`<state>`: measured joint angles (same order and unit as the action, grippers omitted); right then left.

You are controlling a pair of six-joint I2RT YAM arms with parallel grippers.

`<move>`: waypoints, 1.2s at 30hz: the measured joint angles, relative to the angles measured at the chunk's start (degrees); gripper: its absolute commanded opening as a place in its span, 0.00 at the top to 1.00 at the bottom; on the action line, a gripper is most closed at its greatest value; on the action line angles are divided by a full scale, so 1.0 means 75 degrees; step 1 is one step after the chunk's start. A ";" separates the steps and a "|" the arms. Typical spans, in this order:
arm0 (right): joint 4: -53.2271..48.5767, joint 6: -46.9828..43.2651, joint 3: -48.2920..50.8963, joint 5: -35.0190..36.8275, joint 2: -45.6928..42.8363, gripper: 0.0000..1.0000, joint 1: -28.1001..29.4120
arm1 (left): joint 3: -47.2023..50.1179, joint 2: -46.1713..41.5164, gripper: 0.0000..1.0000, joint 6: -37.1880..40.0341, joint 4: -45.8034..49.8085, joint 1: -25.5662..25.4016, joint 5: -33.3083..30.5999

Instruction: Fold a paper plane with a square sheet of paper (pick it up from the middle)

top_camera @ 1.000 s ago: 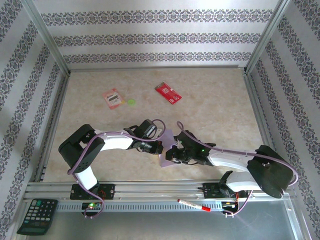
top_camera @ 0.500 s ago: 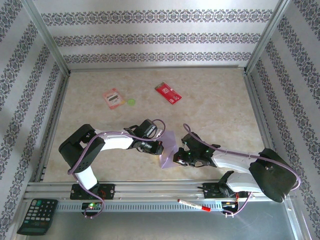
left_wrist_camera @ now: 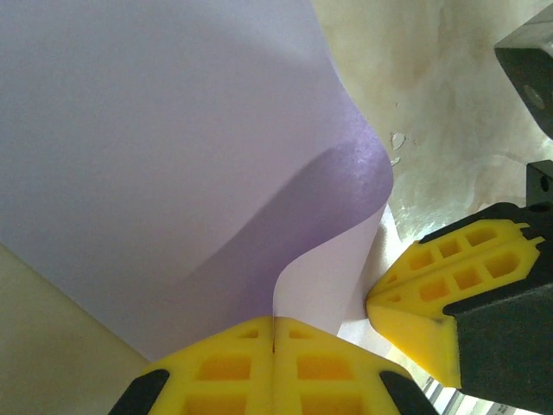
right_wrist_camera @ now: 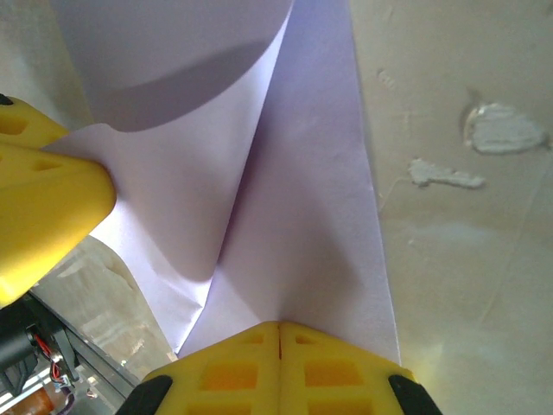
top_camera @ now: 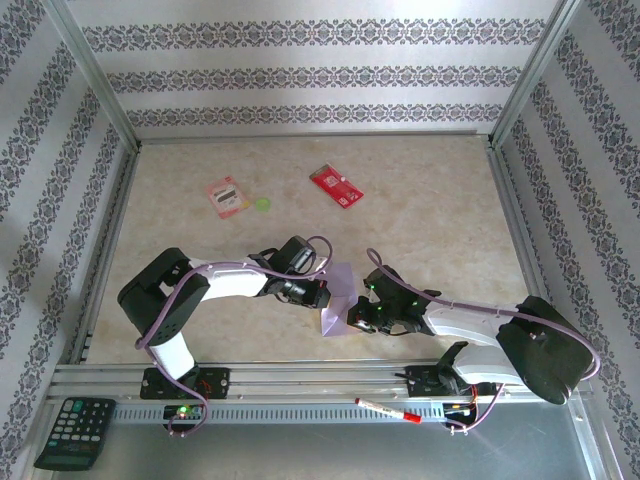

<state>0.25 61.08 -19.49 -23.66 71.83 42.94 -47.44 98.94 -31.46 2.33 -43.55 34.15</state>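
My left claw [left_wrist_camera: 273, 323] is clamped tight on the lilac sheet [left_wrist_camera: 173, 130]; my right claw [right_wrist_camera: 278, 328], just beside it, rests closed on the same sheet.

The thin pale lilac sheet of paper [top_camera: 337, 298] is plain and unmarked, deepening to violet in the shade of its curl; the left gripper [left_wrist_camera: 273, 333] and the right gripper [right_wrist_camera: 279, 333] both have bright yellow fingers backed in black; the flat tabletop [top_camera: 430, 210] is cream-beige with faint marbling; a red rectangular card [top_camera: 336, 186] with white marks lies at twelve o'clock, a pink-red flat packet [top_camera: 227, 196] at eleven, a small lime-green disc [top_camera: 263, 204] at its three o'clock; the enclosure walls [top_camera: 300, 75] are white with grey floral bands; a black calculator [top_camera: 75, 432] sits at seven o'clock.
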 measured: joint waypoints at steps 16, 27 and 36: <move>0.0009 -0.0003 0.0000 0.0000 0.0000 1.00 0.0000 | -0.0058 0.0289 1.00 -0.0017 -0.0020 0.0000 -0.0012; 0.0035 -0.0003 0.0015 -0.0023 0.0000 1.00 -0.0012 | 0.0096 0.0122 1.00 -0.0020 -0.0020 0.0000 -0.0184; 0.0003 -0.0012 0.0015 -0.0020 -0.0035 0.93 -0.0012 | 0.0108 0.0143 1.00 -0.0017 -0.0047 0.0000 -0.0184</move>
<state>0.27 60.99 -19.38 -23.81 71.57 42.85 -46.63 100.01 -31.59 1.98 -43.55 32.77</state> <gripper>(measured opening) 0.052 0.049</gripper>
